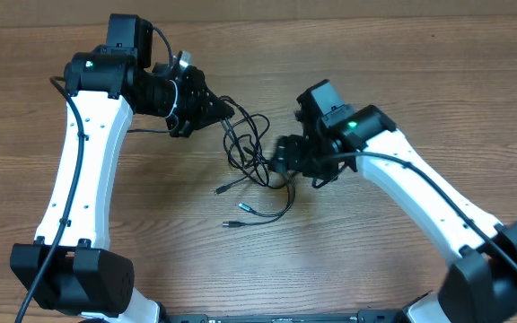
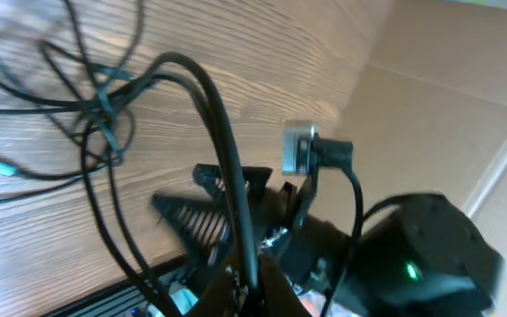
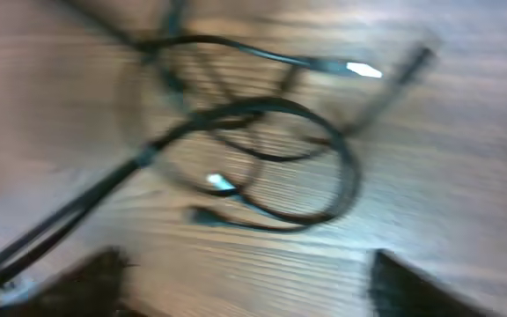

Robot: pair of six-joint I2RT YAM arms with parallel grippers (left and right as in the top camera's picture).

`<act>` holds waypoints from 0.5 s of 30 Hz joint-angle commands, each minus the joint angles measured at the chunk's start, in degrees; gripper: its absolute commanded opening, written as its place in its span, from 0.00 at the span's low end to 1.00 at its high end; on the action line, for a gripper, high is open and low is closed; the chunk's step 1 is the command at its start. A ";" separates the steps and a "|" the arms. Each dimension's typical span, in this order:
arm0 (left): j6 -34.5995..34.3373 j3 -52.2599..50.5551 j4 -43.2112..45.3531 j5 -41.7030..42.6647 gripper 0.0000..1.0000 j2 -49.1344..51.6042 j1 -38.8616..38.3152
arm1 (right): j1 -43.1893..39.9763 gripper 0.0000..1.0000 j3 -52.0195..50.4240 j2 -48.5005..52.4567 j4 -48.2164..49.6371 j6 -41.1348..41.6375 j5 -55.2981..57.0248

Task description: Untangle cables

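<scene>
While 3 plug ends (image 1: 232, 224) lie loose on the table (image 1: 402, 72), the cables (image 1: 251, 148) are knotted in 1 cluster between the 2 arms. I judge the task to be at an early stage: no strand is fully separated, and the whole knot is left to work out.

Left gripper (image 1: 215, 109): jaws closed tight on the strands, which run from its fingers (image 2: 262, 286) out to the knot.

Right gripper (image 1: 281, 157): just beside the cluster's right edge, jaws wide apart, nothing clamped between them. The right wrist view is blurred, so contact with a strand cannot be confirmed.
</scene>
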 commanded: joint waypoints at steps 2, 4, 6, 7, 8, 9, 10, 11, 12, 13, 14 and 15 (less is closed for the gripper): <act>-1.22 1.22 1.27 5.42 0.04 -1.40 -0.48 | 2.54 1.00 0.44 0.48 2.38 -3.85 -3.72; -1.20 1.22 1.25 5.46 0.04 -1.40 -0.48 | 3.34 1.00 0.44 1.33 3.37 -3.76 -2.64; -1.20 1.22 1.22 5.46 0.04 -1.40 -0.48 | 4.00 1.00 0.24 2.40 4.07 -3.34 -0.55; -1.16 1.22 1.22 5.40 0.04 -1.40 -0.48 | 4.22 0.97 -0.02 2.97 4.50 -2.91 0.50; -1.16 1.22 1.20 5.20 0.04 -1.40 -0.48 | 4.33 0.95 -0.42 3.37 5.18 -2.40 1.29; -1.16 1.22 1.20 4.94 0.04 -1.40 -0.48 | 4.35 0.93 -0.98 4.04 6.25 -1.62 1.86; -1.14 1.22 1.18 4.66 0.04 -1.40 -0.48 | 4.35 0.87 -1.46 4.66 7.54 -1.42 1.77; -1.14 1.22 1.14 4.52 0.04 -1.40 -0.48 | 4.35 0.84 -1.53 5.27 8.24 -1.46 1.55; -1.16 1.22 0.98 4.15 0.04 -1.40 -0.48 | 4.35 0.81 -1.53 5.99 9.03 -1.46 1.51; -1.16 1.22 0.74 3.56 0.04 -1.40 -0.48 | 4.35 0.75 -1.53 6.69 9.88 -1.44 1.49; -1.14 1.22 0.55 3.08 0.04 -1.40 -0.48 | 4.35 0.70 -1.53 7.21 10.51 -1.44 1.40; -1.09 1.22 0.33 2.75 0.04 -1.40 -0.48 | 4.35 0.63 -1.53 7.72 11.06 -1.44 1.38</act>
